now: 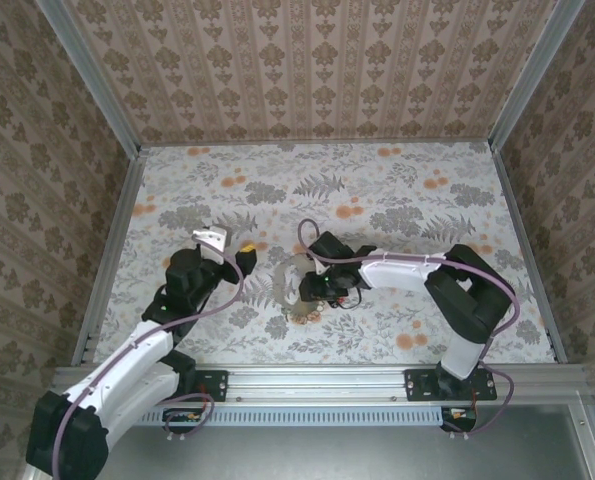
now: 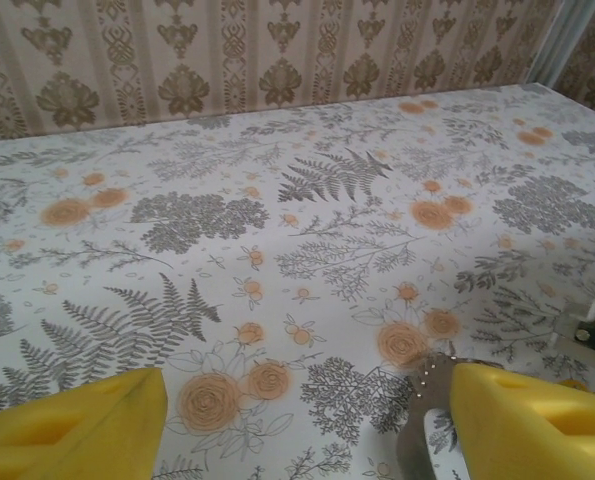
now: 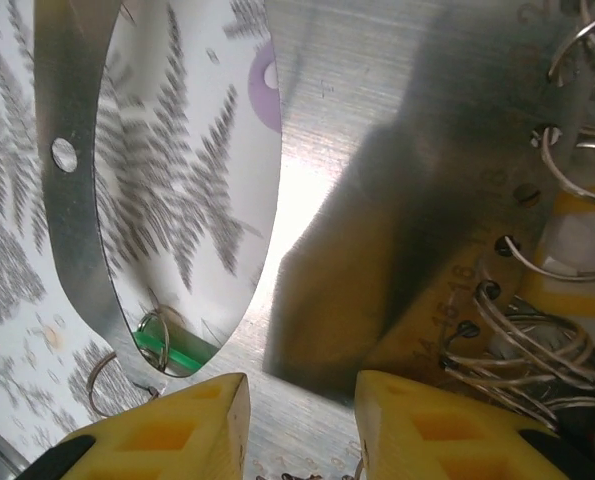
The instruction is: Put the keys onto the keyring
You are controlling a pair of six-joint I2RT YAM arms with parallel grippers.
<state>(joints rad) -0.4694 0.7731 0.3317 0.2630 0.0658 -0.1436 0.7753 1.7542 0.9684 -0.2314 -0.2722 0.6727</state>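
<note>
The keyring [image 1: 289, 282] lies near the middle of the floral-patterned surface [image 1: 397, 190], just left of the right claw [image 1: 309, 290], whose arm reaches in from the right. From the right wrist the keyring [image 3: 377, 150] shows as a flat, shiny metal plate with a large oval cut-out on its left side. A row of small holes along its right edge carries several thin wire rings [image 3: 537, 340]. Through the near end of the cut-out a green key [image 3: 172, 352] lies on the surface under the plate, with a small wire loop at it. At the far edge of the cut-out sits a purple plastic piece [image 3: 267, 85] with a hole in it. The right claw [image 3: 302, 420] hangs over the near part of the plate. Its yellow fingers [image 3: 167, 430] stand a modest gap apart with bare metal showing between them and nothing visibly pinched. The left claw [image 1: 233, 248] is to the left of the keyring, close to it but apart. From the left wrist, the left claw [image 2: 307, 420] is spread wide, its yellow fingertips [image 2: 67, 425] at the two lower corners with only patterned surface between them. A curved metal strip [image 2: 417, 425] with a dotted edge shows just beside the right-hand fingertip; whether they touch cannot be told. Patterned wall panels [image 1: 307, 60] close in the far side and both flanks.
</note>
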